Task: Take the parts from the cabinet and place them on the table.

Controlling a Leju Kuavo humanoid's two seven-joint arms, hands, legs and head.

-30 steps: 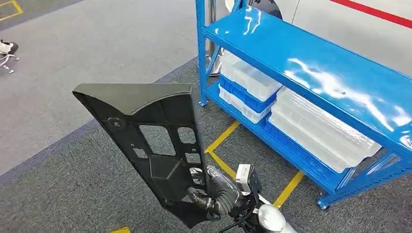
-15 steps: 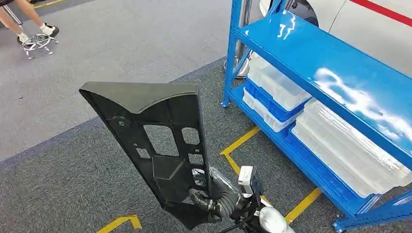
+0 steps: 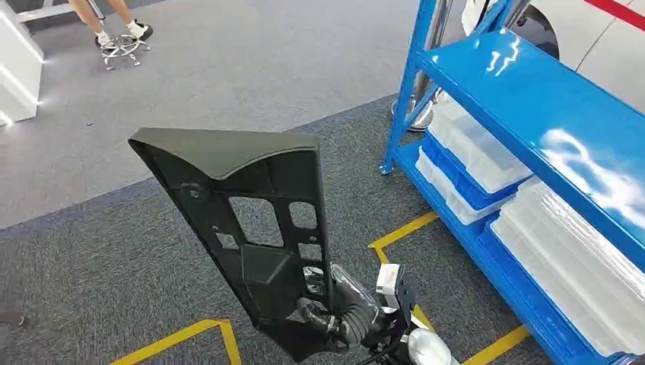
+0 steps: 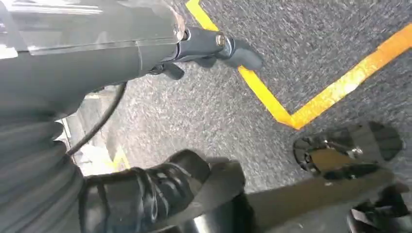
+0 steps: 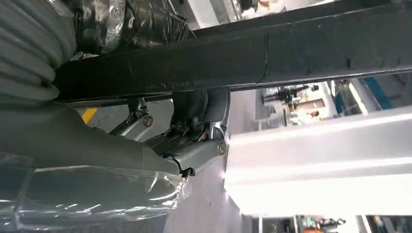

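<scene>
Head view first: a large black plastic panel is held upright in front of the body, its narrow lower end gripped by the right hand, whose dark fingers are wrapped around the bottom edge. The panel is kept on end and clear of the grey carpet, probably so that its long body does not drag or catch while it is carried. The blue rack stands off to the right, well apart from the panel, with clear plastic bins stacked on its lower shelf. Yellow floor tape runs beneath the held part. A person's legs are seen far off near a white cabinet corner.

Left wrist view: the left hand is seen hanging over the carpet and a corner of yellow tape. Nothing is held in it, and its fingers appear loosely extended, apart from one another.

Right wrist view: the panel's dark edge crosses the picture, and the right hand is clamped onto it, the thumb pressed against one face. The grip is judged firm enough for carrying. The table is yet to be reached, so the task is judged about midway.
</scene>
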